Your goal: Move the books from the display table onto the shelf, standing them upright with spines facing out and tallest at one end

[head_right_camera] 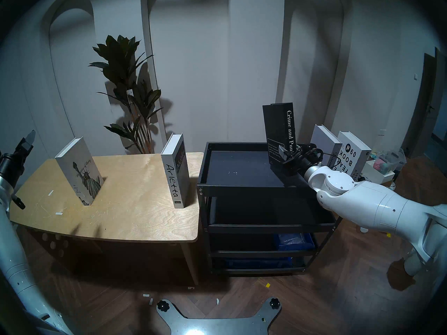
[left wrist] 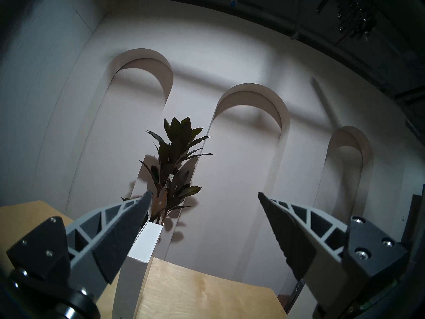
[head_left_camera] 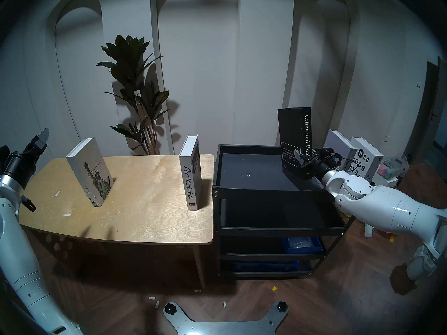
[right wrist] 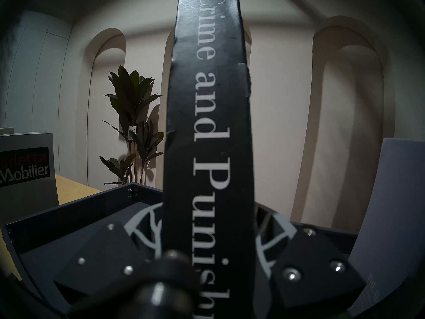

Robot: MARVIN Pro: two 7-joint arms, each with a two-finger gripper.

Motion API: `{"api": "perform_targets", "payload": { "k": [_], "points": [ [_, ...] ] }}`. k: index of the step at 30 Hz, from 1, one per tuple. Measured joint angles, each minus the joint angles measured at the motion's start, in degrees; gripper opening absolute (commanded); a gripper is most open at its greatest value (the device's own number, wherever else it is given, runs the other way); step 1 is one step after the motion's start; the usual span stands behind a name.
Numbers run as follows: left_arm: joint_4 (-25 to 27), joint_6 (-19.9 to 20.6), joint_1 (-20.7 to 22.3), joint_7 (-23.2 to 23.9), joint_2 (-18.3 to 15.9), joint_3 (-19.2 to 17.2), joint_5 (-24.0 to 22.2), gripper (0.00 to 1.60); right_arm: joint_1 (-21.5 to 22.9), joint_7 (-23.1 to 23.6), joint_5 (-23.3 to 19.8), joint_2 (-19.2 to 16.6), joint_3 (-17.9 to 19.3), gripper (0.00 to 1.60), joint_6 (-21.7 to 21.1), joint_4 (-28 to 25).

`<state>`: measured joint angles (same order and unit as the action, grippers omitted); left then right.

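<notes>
My right gripper (head_left_camera: 302, 158) is shut on the spine of the black "Crime and Punishment" book (head_left_camera: 294, 129). It holds the book upright towards the right end of the black trolley's top tray (head_left_camera: 242, 167), bottom edge at or just above the tray floor. In the right wrist view the fingers clamp the spine (right wrist: 207, 104). The pale grey Statue of Liberty book (head_left_camera: 90, 170) stands leaning on the left of the plywood table (head_left_camera: 145, 218). The white "Arietta" book (head_left_camera: 189, 179) stands upright at the table's right edge. My left gripper (head_left_camera: 42, 138) is open and empty, raised beyond the table's left end.
A grey book (head_left_camera: 341, 146) and the white Yearbook (head_left_camera: 365, 158) stand at the right end of the trolley's top tray, behind my right arm. A tall potted plant (head_left_camera: 135, 85) stands behind the table. Blue bins (head_left_camera: 302, 245) fill the trolley's lower tiers.
</notes>
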<state>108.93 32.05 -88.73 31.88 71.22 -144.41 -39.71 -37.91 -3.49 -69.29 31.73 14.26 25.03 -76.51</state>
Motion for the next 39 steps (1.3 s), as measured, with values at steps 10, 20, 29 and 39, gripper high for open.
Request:
{"api": "perform_targets", "payload": {
  "k": [10,20,29,39],
  "points": [
    [-5.1,-9.13,-1.69,9.63,-2.69,0.03,3.46,1.6,-1.15,3.67,-1.65,2.72,-0.51,0.0,1.76,6.76],
    [-10.42,-17.99,-1.58,19.34,-4.93,0.47,6.24,1.6,-3.6,8.81,-4.08,3.08,-0.43,0.0,6.27,10.21],
    [-16.27,-26.69,0.4,28.61,-6.66,0.54,7.98,1.6,-6.39,14.49,-7.97,1.73,0.06,0.0,10.58,9.94],
    [-23.2,-36.61,3.97,37.48,-8.18,0.87,7.56,1.6,-8.75,19.52,-12.16,0.46,0.8,0.0,13.2,9.08]
  ]
}}
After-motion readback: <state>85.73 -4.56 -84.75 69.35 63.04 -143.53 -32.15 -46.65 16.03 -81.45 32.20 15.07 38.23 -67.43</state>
